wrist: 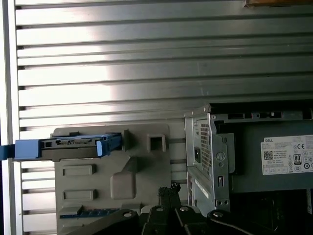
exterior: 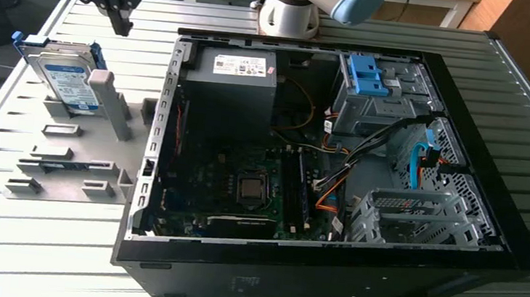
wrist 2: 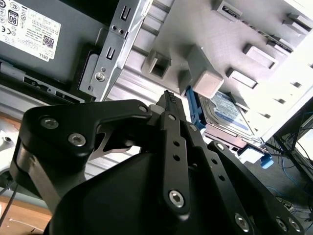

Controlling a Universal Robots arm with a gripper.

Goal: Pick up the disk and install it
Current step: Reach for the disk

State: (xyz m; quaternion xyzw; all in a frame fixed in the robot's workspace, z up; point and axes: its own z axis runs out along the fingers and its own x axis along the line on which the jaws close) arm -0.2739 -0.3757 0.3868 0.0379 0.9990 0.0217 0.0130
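Note:
The disk [exterior: 64, 75], a silver-grey drive with a white-and-blue label in a blue bracket, stands on edge in a grey holder [exterior: 99, 147] at the exterior view's left. In the second wrist view the disk [wrist 2: 228, 110] leans by a grey post, and in the first wrist view the disk [wrist: 73, 146] is seen edge-on. My gripper [exterior: 121, 27] hangs in the air above the table, a little beyond the disk and toward the computer case. Its black fingers [wrist 2: 168, 98] are shut together with nothing between them, and they also show in the first wrist view [wrist: 169, 190].
An open black computer case [exterior: 490, 236] lies on the slatted metal table [exterior: 32, 243], to the right of the holder. Inside are a grey power supply [exterior: 232, 87], a blue drive-bay latch [exterior: 368, 74], a motherboard and loose cables. The arm's base [exterior: 293, 12] stands behind the case.

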